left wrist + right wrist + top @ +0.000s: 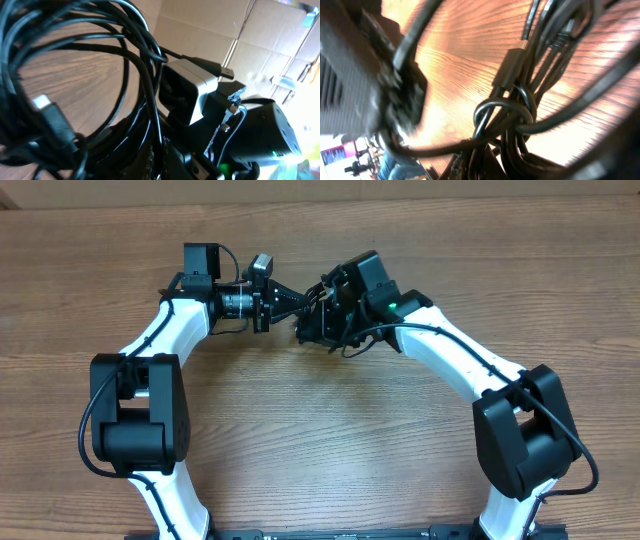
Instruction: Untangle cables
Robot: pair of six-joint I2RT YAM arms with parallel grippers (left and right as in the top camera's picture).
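- Meeting over the far middle of the wooden table [320, 440], the two arms bring their tips almost together, the left gripper [290, 300] pointing across at the right gripper [318, 315].
- The cables [308, 328] sit as one dark bundle right between and just below the two tips, nearer the right one; from overhead I cannot tell whether any part of it rests on the wood.
- The left gripper is closed. In its wrist view the cables [135, 75] fill the left side as overlapping black loops that run down toward the bottom edge where its fingers lie, so it appears clamped on them.
- A white-tipped plug [42, 103] hangs among those loops, and a silver-tipped plug [225, 72] sticks out to the right, above the other arm's grey wrist camera [187, 92].
- A green light [225, 167] glows on the right arm, with cardboard boxes [270, 45] behind.
- The right gripper is closed too. Its wrist view shows the cables [505, 115] wound into a tight knot just above its jaws, the strands dropping into them.
- A black plug body [512, 62] lies along the strands above the knot.
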